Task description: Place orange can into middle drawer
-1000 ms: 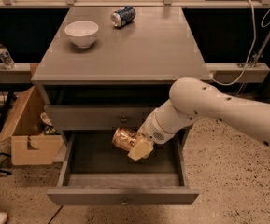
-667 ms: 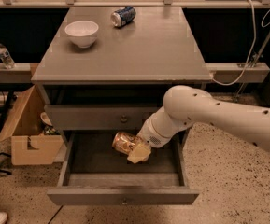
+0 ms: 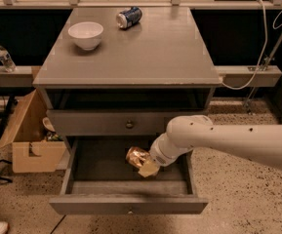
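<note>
The orange can (image 3: 137, 156) lies on its side inside the open middle drawer (image 3: 96, 204), low over the drawer floor near its middle. My gripper (image 3: 148, 167) is at the can's right end, reaching down into the drawer from the right on the white arm (image 3: 218, 140). It is shut on the can. The pale fingertips (image 3: 150, 169) show just below the can. The wrist hides the can's right end.
The identical shut drawer front (image 3: 129, 124) is just above the open drawer. On the cabinet top are a white bowl (image 3: 86, 34) and a blue-and-white can (image 3: 129, 17). A cardboard box (image 3: 27, 139) sits on the floor at the left. A cable (image 3: 262, 43) hangs at the right.
My gripper has moved a little right and lower into the drawer, with the orange can still in it. The drawer and the things on top have not moved.
</note>
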You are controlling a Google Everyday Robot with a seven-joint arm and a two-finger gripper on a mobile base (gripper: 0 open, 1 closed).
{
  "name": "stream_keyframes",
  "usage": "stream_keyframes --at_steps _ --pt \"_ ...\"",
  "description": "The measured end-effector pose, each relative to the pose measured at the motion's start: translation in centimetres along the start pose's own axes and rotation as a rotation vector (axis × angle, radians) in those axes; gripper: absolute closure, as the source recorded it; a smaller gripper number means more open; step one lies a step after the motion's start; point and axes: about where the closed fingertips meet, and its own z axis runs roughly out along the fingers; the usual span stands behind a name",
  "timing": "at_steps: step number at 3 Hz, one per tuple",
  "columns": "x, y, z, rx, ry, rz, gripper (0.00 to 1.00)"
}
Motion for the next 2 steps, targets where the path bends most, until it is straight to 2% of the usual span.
stream_keyframes --at_steps 1,2 --pt "1.2 -2.6 4.9 0.040 -0.048 0.065 0.97" --pt "1.4 -4.2 8.5 0.022 -0.100 0.108 0.68"
